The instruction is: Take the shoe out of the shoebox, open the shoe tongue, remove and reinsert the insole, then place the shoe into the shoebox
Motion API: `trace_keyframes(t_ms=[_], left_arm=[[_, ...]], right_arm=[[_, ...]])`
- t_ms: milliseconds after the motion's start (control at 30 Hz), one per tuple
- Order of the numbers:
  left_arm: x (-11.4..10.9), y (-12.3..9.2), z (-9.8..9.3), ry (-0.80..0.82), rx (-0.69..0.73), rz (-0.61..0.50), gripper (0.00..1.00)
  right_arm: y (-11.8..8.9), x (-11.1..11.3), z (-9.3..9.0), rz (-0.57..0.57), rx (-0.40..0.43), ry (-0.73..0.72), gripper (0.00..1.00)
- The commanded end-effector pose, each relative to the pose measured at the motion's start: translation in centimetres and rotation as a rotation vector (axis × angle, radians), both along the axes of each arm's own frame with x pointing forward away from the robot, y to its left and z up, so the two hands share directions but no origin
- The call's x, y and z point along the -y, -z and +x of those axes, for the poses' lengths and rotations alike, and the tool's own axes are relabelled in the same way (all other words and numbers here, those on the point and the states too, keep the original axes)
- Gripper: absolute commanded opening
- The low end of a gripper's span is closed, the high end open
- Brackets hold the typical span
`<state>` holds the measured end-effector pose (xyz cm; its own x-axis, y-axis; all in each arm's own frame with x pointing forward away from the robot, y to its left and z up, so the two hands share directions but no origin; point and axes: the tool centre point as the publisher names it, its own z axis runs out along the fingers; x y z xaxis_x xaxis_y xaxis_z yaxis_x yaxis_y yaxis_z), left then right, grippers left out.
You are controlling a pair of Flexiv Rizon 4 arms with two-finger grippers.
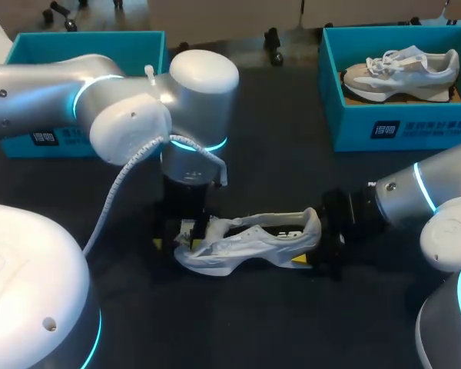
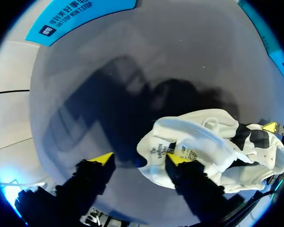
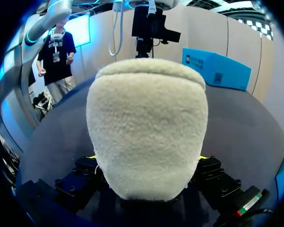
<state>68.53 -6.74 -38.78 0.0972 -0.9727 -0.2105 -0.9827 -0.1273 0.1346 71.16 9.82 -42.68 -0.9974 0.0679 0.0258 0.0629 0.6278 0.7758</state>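
Done with unboxing; clamping heel of shoe [image 1: 250, 246] on counter [image 1: 276, 323] in right gripper [image 3: 146, 161], resting one finger of spread-open left gripper [image 2: 141, 160] against tongue; judging tongue opening underway, insole removal, reinsertion and reboxing left.

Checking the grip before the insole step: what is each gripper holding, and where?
The right gripper clamps the white shoe by its heel. The left gripper is open and holds nothing; one finger is at the shoe's front.
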Motion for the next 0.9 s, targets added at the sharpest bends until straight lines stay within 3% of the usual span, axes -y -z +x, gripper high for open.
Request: trace_keyframes(t_ms=[33, 600, 900], left_arm=[[-0.5, -1.3, -0.2, 0.038, 0.015, -0.051, 1.00], [1.3, -10.2, -1.7, 0.586, 0.145, -0.321, 1.00], [1.9, -14.8, -2.9, 1.146, 0.170, -0.415, 1.00]], right_arm=[[0.1, 0.0, 0.0, -0.004, 0.000, 0.002, 0.00], [0.1, 0.0, 0.0, -0.004, 0.000, 0.002, 0.00], [0.1, 0.0, 0.0, -0.004, 0.000, 0.002, 0.00]])
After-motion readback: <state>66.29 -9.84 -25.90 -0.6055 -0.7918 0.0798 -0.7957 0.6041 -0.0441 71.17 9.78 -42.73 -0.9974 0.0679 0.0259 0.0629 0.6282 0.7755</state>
